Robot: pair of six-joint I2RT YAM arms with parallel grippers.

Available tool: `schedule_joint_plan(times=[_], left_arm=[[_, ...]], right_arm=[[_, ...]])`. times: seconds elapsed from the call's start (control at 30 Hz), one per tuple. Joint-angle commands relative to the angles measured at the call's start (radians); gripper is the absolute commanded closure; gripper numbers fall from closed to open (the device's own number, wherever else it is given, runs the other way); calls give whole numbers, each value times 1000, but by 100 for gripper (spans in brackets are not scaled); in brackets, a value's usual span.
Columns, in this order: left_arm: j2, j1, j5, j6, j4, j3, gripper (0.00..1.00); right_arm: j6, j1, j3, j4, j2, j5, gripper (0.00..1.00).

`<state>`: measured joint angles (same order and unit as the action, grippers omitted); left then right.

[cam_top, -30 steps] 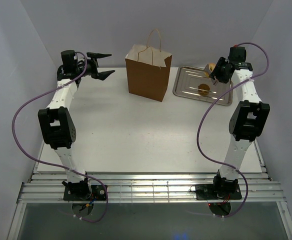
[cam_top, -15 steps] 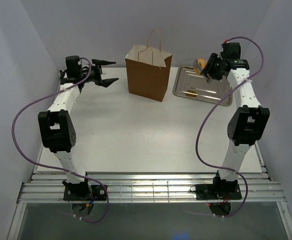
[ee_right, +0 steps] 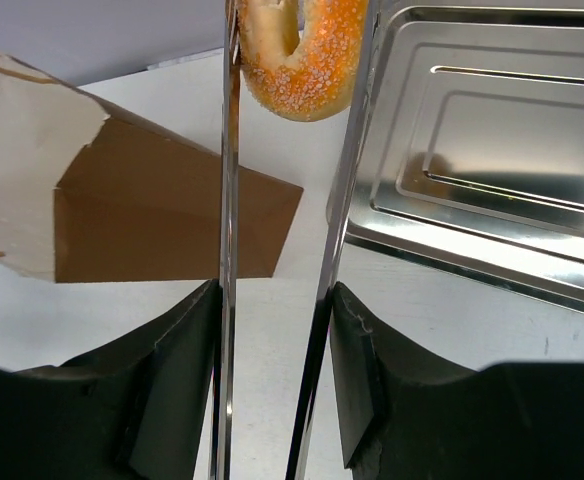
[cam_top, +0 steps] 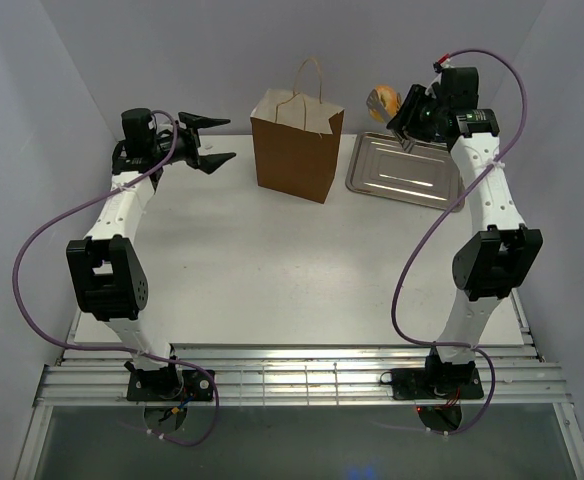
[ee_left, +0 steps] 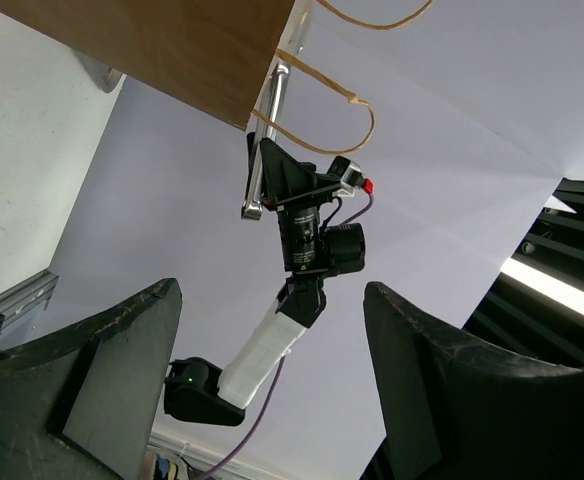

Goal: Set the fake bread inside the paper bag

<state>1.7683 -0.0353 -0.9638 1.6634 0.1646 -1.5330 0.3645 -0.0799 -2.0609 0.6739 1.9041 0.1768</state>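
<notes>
White tabletop point(cam_top: 272, 270) bears the paper bag point(cam_top: 294, 160). At its 3 o'clock, above the silver tray point(cam_top: 412, 185), the orange ring donut point(ee_right: 302, 55) hangs pinched in metal tongs point(ee_right: 226, 200), which the right gripper point(ee_right: 272, 300) clamps. At the bag's 9 o'clock the left gripper point(cam_top: 212, 140) gapes wide, empty.

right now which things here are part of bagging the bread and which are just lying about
In the job: orange donut, tongs holding it, right gripper shut on the tongs, paper bag.
Just there: metal tray, left gripper, open and idle.
</notes>
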Motion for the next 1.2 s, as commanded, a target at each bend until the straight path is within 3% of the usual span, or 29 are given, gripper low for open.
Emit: schedule_joint_plan(times=[0.0,0.4,0.73,1.17], left_arm=[[-44,5,-16,-1,-14,7,16],[-44,5,-23,7,-25,-9,16],[-47,5,-24,12,-33,-9,16],[-55,6,-21,12,-34,-1,16]], right_arm=[[8,-37,-54,-94,-68,27,71],[-64,-173,-71,-240,-128,15,71],[-170,-287,-93,-246,-137,-25,70],[-226,-328,-91,-223,-131,-48,63]])
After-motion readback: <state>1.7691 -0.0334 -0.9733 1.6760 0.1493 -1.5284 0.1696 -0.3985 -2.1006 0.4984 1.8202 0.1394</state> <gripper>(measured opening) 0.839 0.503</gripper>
